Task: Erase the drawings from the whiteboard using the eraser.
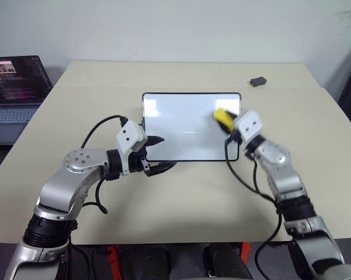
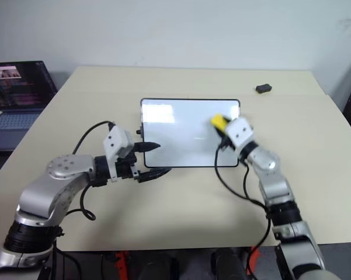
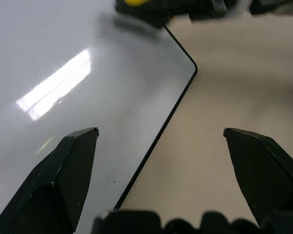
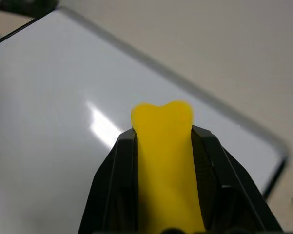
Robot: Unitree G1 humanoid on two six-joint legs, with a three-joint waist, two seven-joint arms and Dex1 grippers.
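Note:
The whiteboard (image 1: 187,116) lies flat in the middle of the table, white and glossy with a thin black frame. My right gripper (image 1: 226,121) is shut on the yellow eraser (image 1: 222,116) and holds it over the board's right part, near its far right corner. In the right wrist view the eraser (image 4: 163,146) sits squeezed between the two black fingers (image 4: 112,170), above the white surface. My left gripper (image 1: 159,154) is open at the board's near left corner, its fingers (image 3: 63,165) straddling the board's edge. The drawings are hidden; the board's surface looks white with glare.
An open laptop (image 1: 14,93) sits at the far left, beyond the table's edge. A small dark grey lump (image 1: 257,81) lies at the far right of the beige table (image 1: 187,198). Black cables loop from both wrists.

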